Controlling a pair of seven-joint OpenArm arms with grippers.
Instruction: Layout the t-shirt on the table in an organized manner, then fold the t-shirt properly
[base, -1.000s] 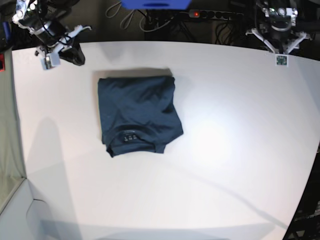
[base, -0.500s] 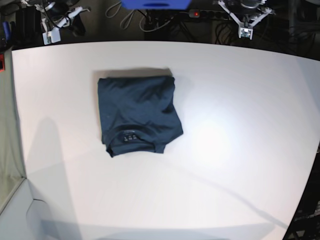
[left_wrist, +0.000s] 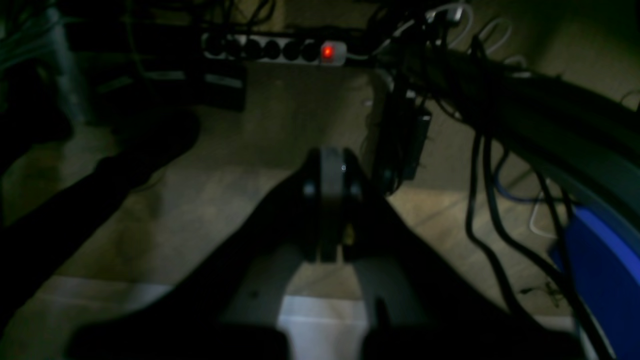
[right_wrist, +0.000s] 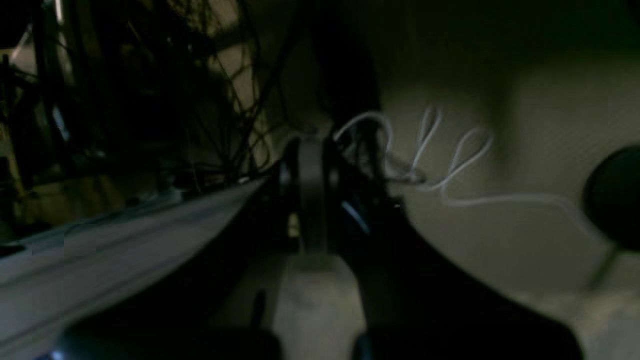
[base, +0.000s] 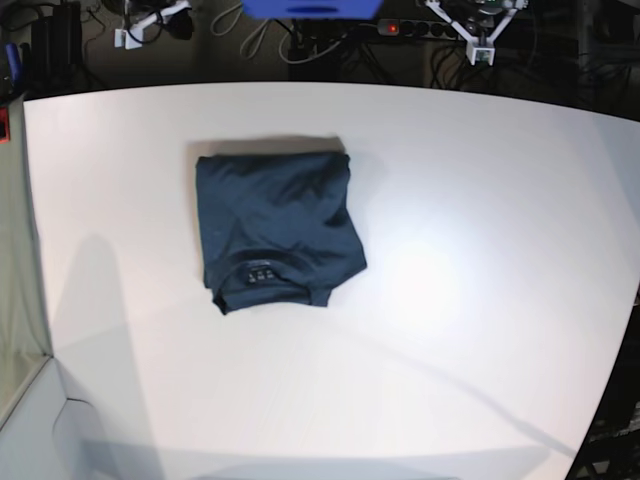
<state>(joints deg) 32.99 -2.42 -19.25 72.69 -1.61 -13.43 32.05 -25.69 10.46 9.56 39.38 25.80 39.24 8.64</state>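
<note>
Both sets of jaws are clenched on nothing. The left gripper (left_wrist: 330, 200) looks out from its wrist camera over a dim floor with a power strip (left_wrist: 275, 49) and hanging cables (left_wrist: 480, 200); the right gripper (right_wrist: 310, 200) points past a pale edge toward a white cord (right_wrist: 450, 165) on the floor. In the base view both are parked beyond the far rim of the bench (base: 480, 300), the left gripper (base: 478, 42) at that view's top right and the right gripper (base: 140, 25) at its top left.

The t-shirt (base: 278, 228) lies well apart from either, folded into a compact navy block left of the bench's middle, collar label turned toward the near edge. Its longer side runs from far to near. The right arm appears the closer of the two, since the shirt sits on its side of the bench; the left would need to reach across.

With the garment squared and both arms withdrawn, the fold looks finished or very nearly so.
</note>
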